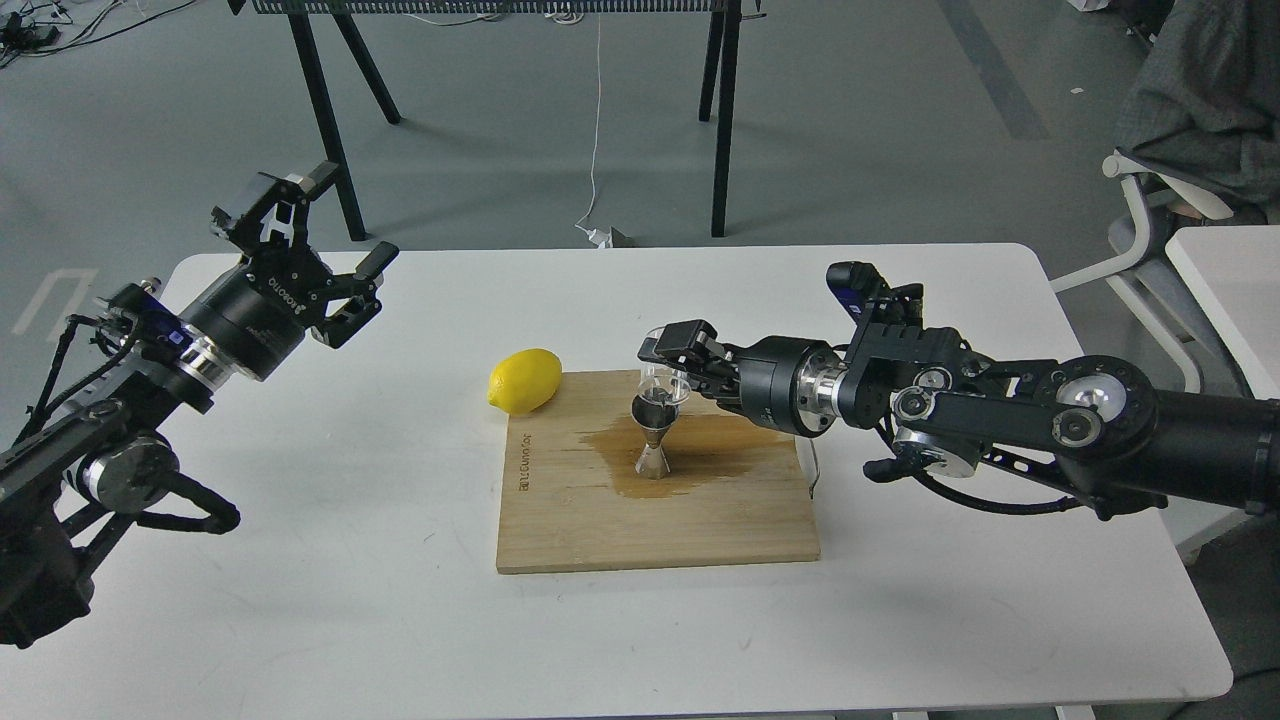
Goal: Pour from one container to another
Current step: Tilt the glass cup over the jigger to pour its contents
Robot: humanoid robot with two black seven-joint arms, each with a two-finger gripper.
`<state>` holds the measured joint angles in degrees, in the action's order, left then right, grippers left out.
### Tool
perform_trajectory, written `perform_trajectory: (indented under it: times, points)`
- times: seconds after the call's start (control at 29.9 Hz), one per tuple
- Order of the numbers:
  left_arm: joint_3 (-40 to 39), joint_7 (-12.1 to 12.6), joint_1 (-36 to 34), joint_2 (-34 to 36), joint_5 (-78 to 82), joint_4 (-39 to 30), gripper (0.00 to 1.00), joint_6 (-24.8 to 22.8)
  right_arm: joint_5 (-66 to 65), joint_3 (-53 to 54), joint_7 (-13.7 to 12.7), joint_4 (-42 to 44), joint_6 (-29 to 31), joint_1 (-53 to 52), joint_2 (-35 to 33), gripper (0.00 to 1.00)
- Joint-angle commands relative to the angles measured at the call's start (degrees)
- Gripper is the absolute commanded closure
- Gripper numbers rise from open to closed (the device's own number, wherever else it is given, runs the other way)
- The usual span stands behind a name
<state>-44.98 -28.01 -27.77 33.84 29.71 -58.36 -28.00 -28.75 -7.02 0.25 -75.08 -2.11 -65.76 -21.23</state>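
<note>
Near the middle of the table, on the wet board, the right gripper grasps the glass cup tipped over the jigger, so pouring appears underway; the left gripper hangs released.

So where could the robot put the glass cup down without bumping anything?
The near half of the wooden board, in front of the jigger, is bare and dry. The white table left of the board is bare too. It is crowded around the jigger, where the right gripper tips the glass cup beside the lemon.

White table bears lemon, seemingly wet board.
</note>
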Motion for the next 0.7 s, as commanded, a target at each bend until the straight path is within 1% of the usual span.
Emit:
perform_trajectory:
  times: [0.0,0.67]
  points:
    - [0.0,0.0,0.0,0.0,0.0,0.0,0.02,0.0,-0.2,-0.2,0.0,0.1,0.0,0.0,0.1,0.62]
    - [0.0,0.0,0.0,0.1,0.0,0.1,0.02,0.0,-0.4,-2.1,0.1,0.7,0.0,-2.9,1.3,0.62]
